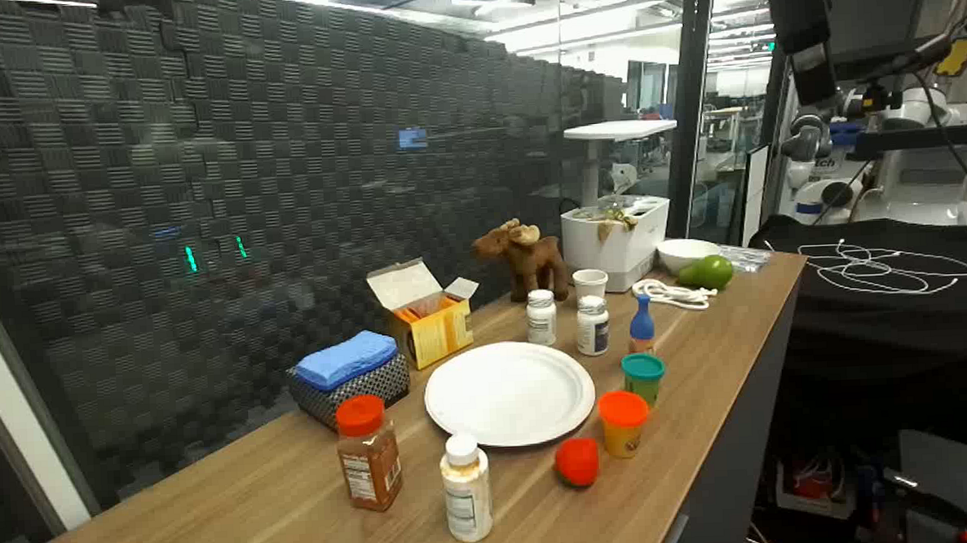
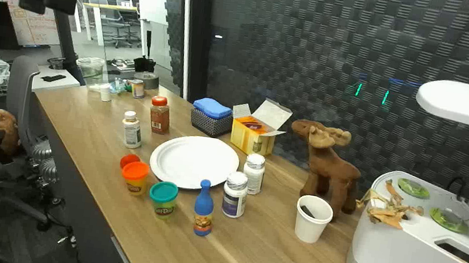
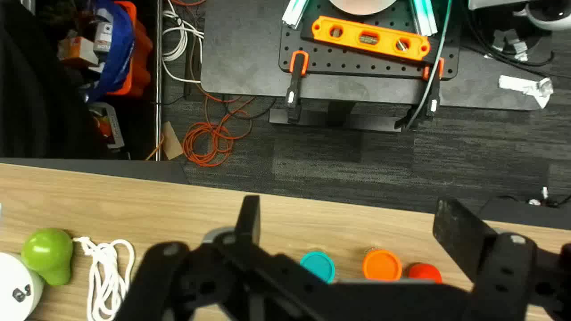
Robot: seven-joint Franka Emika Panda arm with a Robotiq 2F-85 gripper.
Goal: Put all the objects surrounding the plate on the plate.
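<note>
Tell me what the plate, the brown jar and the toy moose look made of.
Plate: probably moulded paper or fibre, matte; its dull white shows no sharp glare.
Brown jar: likely clear plastic, smooth, though glass is possible; its upper wall looks see-through.
Toy moose: apparently plush fabric, soft and fuzzy, with rounded, stuffed-looking legs.

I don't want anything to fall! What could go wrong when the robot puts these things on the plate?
The red ball-like thing sits right beside the orange-lidded tub, so a bump might send it rolling. The teal-lidded Play-Doh tub is close by too, so the wide-open hand might knock one tub while grabbing the other. The tall red-lidded jar could tip over if it's set down on the raised rim of the plate.
</note>
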